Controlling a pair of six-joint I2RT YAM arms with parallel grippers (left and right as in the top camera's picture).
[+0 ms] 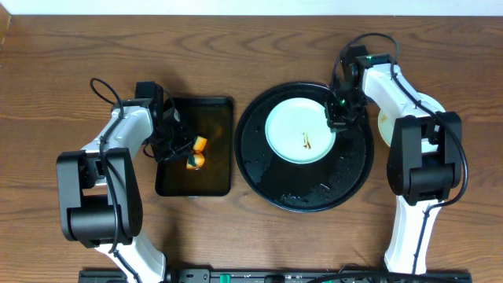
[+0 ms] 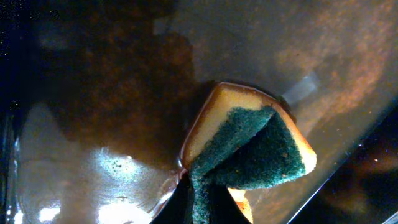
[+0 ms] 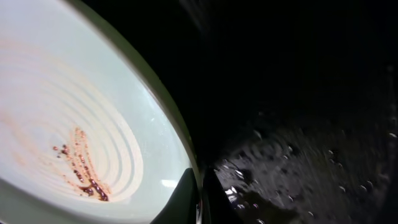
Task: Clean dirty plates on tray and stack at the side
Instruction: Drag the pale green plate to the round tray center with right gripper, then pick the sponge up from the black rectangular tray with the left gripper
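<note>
A pale mint plate (image 1: pixel 301 130) with a brown sauce smear lies in the round black tray (image 1: pixel 314 185). My right gripper (image 1: pixel 338 118) is shut on this plate's right rim. In the right wrist view the rim (image 3: pixel 186 155) runs down between the two dark fingers (image 3: pixel 200 199), and the smear (image 3: pixel 84 177) lies on the plate's ribbed inside. My left gripper (image 1: pixel 177 145) is shut on a yellow and green sponge (image 1: pixel 196 155) over the rectangular black tray (image 1: pixel 212 118). In the left wrist view the sponge (image 2: pixel 249 143) is folded between the jaws (image 2: pixel 208 205).
The edge of a pale yellow plate (image 1: pixel 384 126) shows on the table right of the round tray, mostly hidden by my right arm. Water drops cover the round tray's floor (image 3: pixel 298 155). The rectangular tray holds a shallow film of brownish water (image 2: pixel 112 124).
</note>
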